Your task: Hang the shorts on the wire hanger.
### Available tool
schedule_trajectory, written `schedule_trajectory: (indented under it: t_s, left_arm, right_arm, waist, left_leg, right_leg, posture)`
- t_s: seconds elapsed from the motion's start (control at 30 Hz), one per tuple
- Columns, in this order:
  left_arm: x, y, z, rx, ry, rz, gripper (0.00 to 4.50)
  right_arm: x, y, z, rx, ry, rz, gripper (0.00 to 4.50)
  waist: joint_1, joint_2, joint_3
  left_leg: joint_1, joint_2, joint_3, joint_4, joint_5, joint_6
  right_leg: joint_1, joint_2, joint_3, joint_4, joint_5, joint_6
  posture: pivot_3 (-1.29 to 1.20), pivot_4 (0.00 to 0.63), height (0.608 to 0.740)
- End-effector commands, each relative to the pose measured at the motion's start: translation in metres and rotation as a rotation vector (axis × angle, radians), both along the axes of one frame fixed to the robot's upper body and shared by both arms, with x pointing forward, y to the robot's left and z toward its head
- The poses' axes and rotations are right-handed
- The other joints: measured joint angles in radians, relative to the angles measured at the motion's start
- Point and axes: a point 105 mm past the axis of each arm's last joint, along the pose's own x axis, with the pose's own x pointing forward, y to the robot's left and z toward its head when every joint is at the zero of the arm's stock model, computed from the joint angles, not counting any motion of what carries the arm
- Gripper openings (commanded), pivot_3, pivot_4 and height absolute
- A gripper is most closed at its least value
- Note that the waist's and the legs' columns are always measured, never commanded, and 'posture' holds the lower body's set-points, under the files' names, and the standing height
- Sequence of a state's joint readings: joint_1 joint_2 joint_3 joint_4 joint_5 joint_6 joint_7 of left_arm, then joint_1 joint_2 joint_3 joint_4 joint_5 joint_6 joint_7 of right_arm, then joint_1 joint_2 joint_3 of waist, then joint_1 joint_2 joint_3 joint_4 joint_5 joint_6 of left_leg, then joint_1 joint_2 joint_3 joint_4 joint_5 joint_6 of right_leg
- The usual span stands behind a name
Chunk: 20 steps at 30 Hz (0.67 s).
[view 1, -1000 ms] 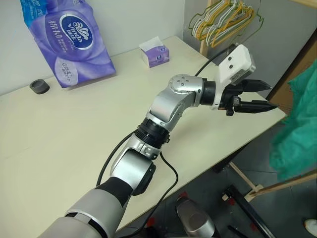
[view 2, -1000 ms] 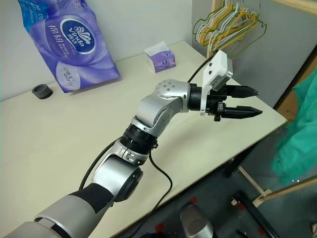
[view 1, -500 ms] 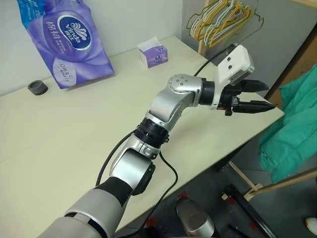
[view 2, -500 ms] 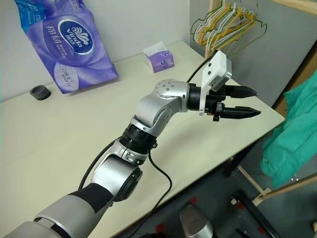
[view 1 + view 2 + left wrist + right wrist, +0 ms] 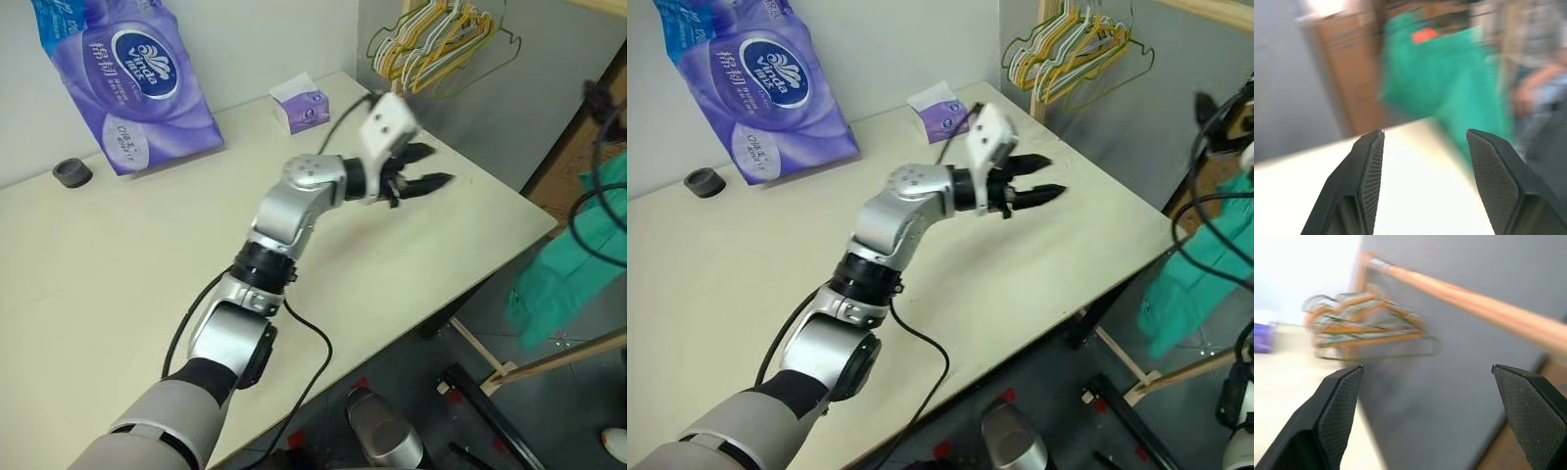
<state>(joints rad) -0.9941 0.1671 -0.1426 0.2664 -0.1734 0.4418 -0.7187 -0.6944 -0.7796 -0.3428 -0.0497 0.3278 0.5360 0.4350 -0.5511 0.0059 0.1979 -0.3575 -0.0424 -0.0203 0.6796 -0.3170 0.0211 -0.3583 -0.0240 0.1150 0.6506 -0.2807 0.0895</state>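
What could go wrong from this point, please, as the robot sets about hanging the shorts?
1. The shorts hang off past the table's far corner, and the open left gripper is over the tabletop, so a reach could snag that edge.
2. The hangers sit bunched on the rail; the wide-open right gripper may hook several at once.
3. Black cables drape across the shorts and could tangle.

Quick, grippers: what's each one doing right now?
Left gripper: open, holding nothing.
Right gripper: wide open, holding nothing.
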Motion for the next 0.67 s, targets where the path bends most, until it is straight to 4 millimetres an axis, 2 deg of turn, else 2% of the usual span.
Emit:
schedule_trajectory:
  t_s: [0.03,0.13,0.3,0.47,0.57,0.67]
  left_arm:
    - [0.013,0.062,0.001,-0.038,-0.047,0.328,2.81]
    - [0.012,0.12,-0.023,-0.027,-0.032,0.608,2.81]
    - [-0.009,0.199,-0.067,-0.115,0.087,0.993,2.81]
    - [-0.04,0.237,-0.103,-0.145,0.169,1.199,2.81]
    - [-0.054,0.248,-0.119,-0.154,0.202,1.26,2.81]
    - [-0.058,0.25,-0.123,-0.146,0.203,1.264,2.81]
  right_arm:
    - [-0.005,0.072,-0.028,-0.006,0.044,0.296,4.48]
    - [-0.008,0.119,-0.069,0.009,0.11,0.46,4.48]
    - [-0.011,0.167,-0.116,0.037,0.179,0.607,4.48]
    - [-0.004,0.187,-0.141,0.087,0.207,0.638,4.48]
    - [0.004,0.189,-0.152,0.111,0.223,0.625,4.48]
    - [0.009,0.189,-0.157,0.122,0.227,0.615,4.48]
  waist:
    - [0.001,-0.006,-0.003]
    - [0.024,-0.007,-0.006]
    - [0.098,-0.013,-0.011]
    - [0.179,-0.027,-0.031]
    - [0.231,-0.03,-0.047]
    - [0.259,-0.032,-0.049]
  left_leg:
    - [0.0,0.002,0.0,0.0,0.0,0.0]
    - [-0.006,0.003,-0.002,0.002,0.001,-0.001]
    - [-0.012,0.001,-0.002,0.003,0.006,-0.004]
    - [-0.012,0.002,-0.009,0.003,0.01,-0.009]
    - [-0.015,0.001,-0.015,0.003,0.012,-0.011]
    - [-0.018,0.001,-0.021,0.003,0.013,-0.015]
  right_leg:
    - [-0.001,-0.001,0.0,0.001,0.0,0.0]
    - [-0.016,-0.001,0.0,0.014,0.0,0.0]
    - [-0.029,-0.002,-0.002,0.028,0.0,-0.001]
    - [-0.03,-0.003,-0.01,0.03,0.001,-0.002]
    - [-0.031,-0.004,-0.017,0.029,0.002,-0.003]
    - [-0.031,-0.004,-0.019,0.028,0.002,-0.004]
  posture:
    - [-0.45,0.145,0.74]
    - [-0.39,0.128,0.74]
    - [-0.31,0.104,0.74]
    - [-0.24,0.083,0.74]
    - [-0.22,0.078,0.74]
    - [-0.21,0.075,0.74]
